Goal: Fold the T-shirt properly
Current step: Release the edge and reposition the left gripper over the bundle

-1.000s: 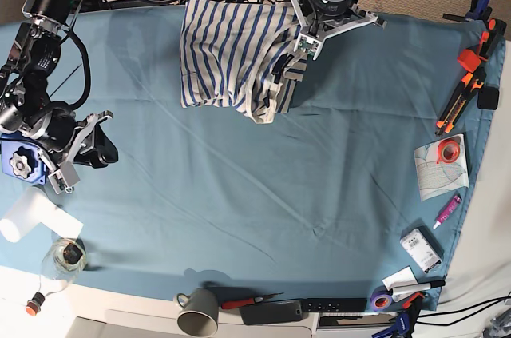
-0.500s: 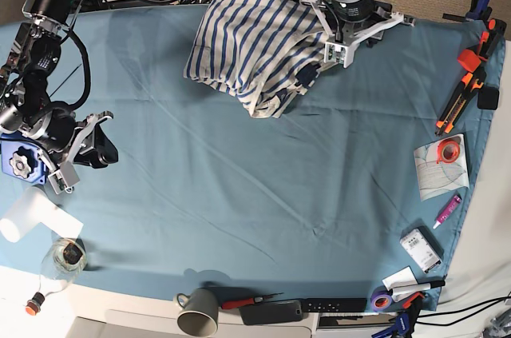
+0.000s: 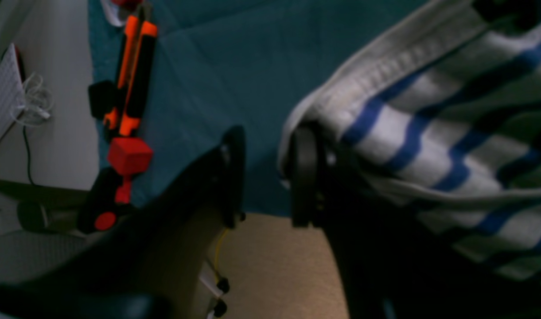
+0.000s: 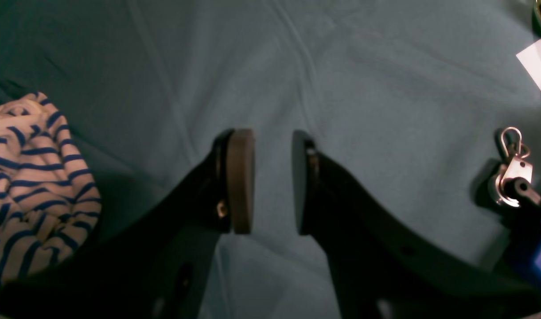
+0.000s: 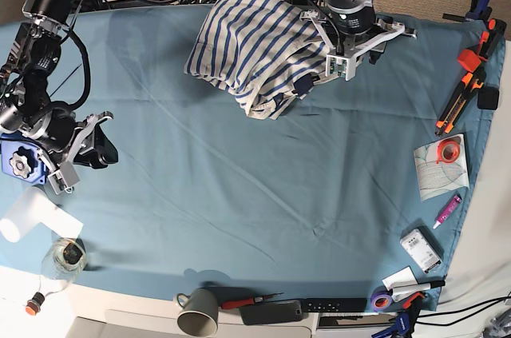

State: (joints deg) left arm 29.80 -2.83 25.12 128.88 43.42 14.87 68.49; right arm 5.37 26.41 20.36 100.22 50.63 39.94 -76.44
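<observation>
**A:** T-shirt [image 5: 255,46] first: where does it lie?

**B:** Bunched in a rumpled heap at the far edge of the worktop [image 5: 239,186], on the teal cloth, a little toward the side of the left arm. Its white cloth with blue stripes is folded over itself in thick layers, with a lower corner drooping toward the middle of the worktop.

**A:** And the left gripper [image 3: 263,175]?

**B:** It sits right at the heap's edge. In the left wrist view its two fingers stand apart with a clear gap between them, and nothing is in that gap. A hem of the T-shirt lies against the outer side of one finger [image 3: 303,175], draped beside it rather than pinched. Beyond the fingers, an orange and black clamp [image 3: 128,88] lies on the cloth near the worktop's edge.

**A:** The right gripper [image 4: 272,179]?

**B:** Well away from the T-shirt, high over bare cloth on the opposite side of the worktop. Its fingers are spread too, with only teal cloth showing between the pads [image 4: 241,179]. They hold nothing. The T-shirt shows at the edge of that wrist view, apart from the fingers. A small metal clip [image 4: 511,170] sits off to the other side.
</observation>
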